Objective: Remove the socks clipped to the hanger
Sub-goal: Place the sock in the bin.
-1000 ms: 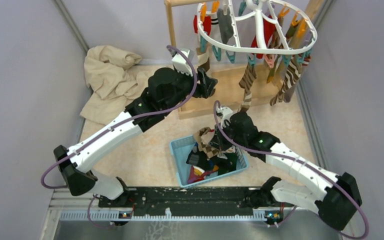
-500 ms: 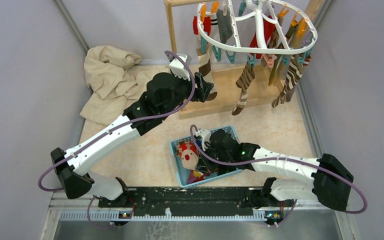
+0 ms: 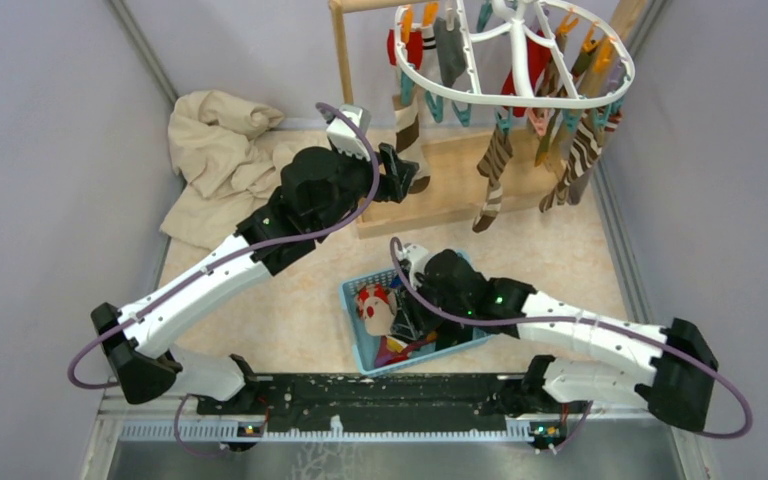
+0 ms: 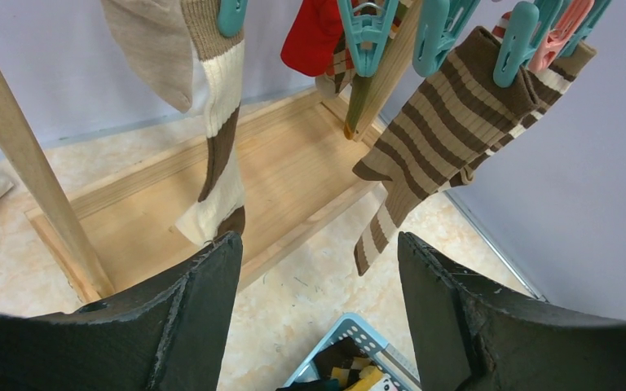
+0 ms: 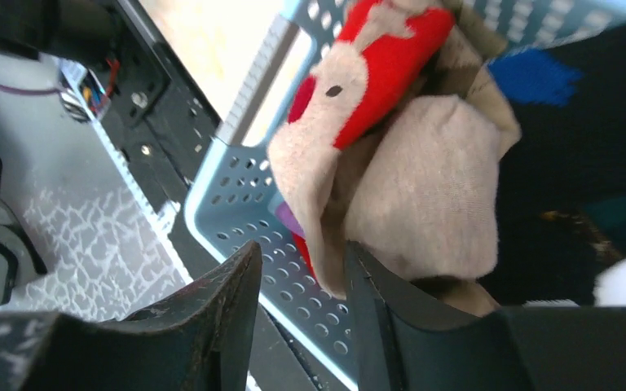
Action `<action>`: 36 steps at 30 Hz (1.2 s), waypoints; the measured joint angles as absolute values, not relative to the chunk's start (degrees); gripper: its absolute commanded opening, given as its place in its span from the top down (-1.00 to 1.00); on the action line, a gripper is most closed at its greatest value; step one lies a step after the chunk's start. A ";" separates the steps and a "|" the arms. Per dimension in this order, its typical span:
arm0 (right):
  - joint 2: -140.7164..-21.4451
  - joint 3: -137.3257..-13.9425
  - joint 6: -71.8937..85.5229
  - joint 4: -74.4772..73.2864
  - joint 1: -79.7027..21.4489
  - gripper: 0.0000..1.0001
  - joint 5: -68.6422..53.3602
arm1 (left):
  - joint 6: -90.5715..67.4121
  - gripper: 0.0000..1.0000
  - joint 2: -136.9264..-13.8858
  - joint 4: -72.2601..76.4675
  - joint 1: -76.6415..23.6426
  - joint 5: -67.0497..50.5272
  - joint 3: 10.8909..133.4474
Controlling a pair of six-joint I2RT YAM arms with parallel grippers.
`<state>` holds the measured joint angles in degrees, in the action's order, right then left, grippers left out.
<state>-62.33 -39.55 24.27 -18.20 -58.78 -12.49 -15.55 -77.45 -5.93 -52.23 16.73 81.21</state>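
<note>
The white oval hanger [image 3: 520, 104] hangs at the back with several socks clipped to it. My left gripper [image 3: 407, 172] is open. In the left wrist view [image 4: 318, 244] a brown-and-cream sock [image 4: 216, 155] hangs just beyond its left fingertip, and a brown striped sock [image 4: 440, 138] hangs further right from teal clips. My right gripper [image 3: 400, 305] is low over the blue basket [image 3: 352, 295]. It is open [image 5: 297, 252], with the basket wall showing between the jaws. A beige-and-red face sock [image 5: 407, 187] lies in the basket against its right finger [image 5: 391, 309].
The light wooden stand [image 3: 460, 190] and its post [image 3: 343, 60] carry the hanger. A large beige cloth [image 3: 215, 160] lies at the back left. The basket holds several loose socks [image 3: 420, 335]. Grey walls close in both sides.
My right gripper moved towards the near side of the basket, and the face sock now lies at the basket's left end. My left gripper stayed near the brown-and-cream sock.
</note>
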 measured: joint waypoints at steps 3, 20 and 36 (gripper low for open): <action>-58.28 -43.77 23.51 -22.63 -58.78 0.04 -9.82 | -15.51 -0.53 -77.45 -5.96 -51.99 16.93 81.10; -66.48 -40.42 22.39 -21.61 -58.78 0.20 0.14 | -14.72 -0.54 -77.45 -6.28 -51.90 17.15 81.08; -82.24 -37.63 26.17 5.23 -53.63 0.13 0.67 | -14.31 -0.56 -76.42 -8.08 -50.98 17.47 80.47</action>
<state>-82.24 -37.63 26.17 5.23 -53.63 0.67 -14.31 -76.42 -8.08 -50.98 17.47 80.47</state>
